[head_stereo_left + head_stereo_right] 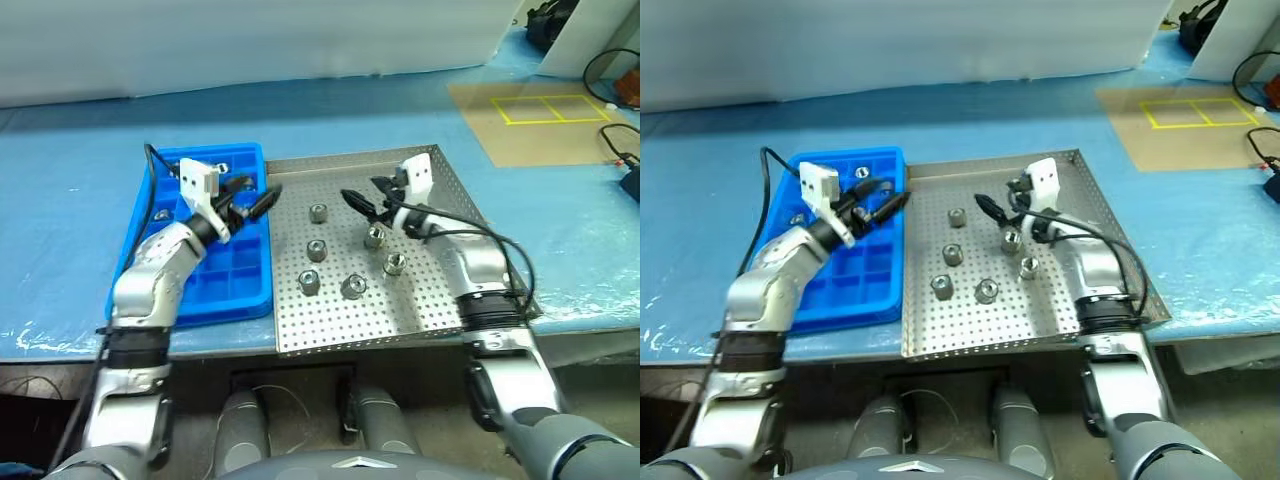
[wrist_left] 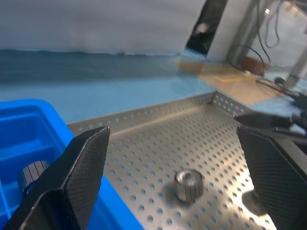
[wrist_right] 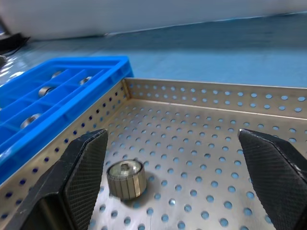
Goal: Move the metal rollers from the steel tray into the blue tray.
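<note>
The steel tray (image 1: 340, 322) lies in the middle of the table with several metal rollers standing apart on its perforated floor, among them one at the back (image 1: 318, 212) and one near the front (image 1: 352, 287). The blue tray (image 1: 236, 272) sits against its left side, with a roller (image 1: 222, 168) in a far compartment. My left gripper (image 1: 257, 200) hovers open over the seam between the two trays. My right gripper (image 1: 363, 199) hangs open over the steel tray's back half, just above a roller (image 1: 374, 236). Neither holds anything. One roller (image 3: 126, 178) lies ahead of the right fingers (image 3: 86, 167).
The trays rest on a blue-covered table. A brown board with yellow tape squares (image 1: 545, 108) lies at the back right, with black cables (image 1: 615, 140) beside it. The steel tray's raised rim (image 3: 206, 93) runs along its far side.
</note>
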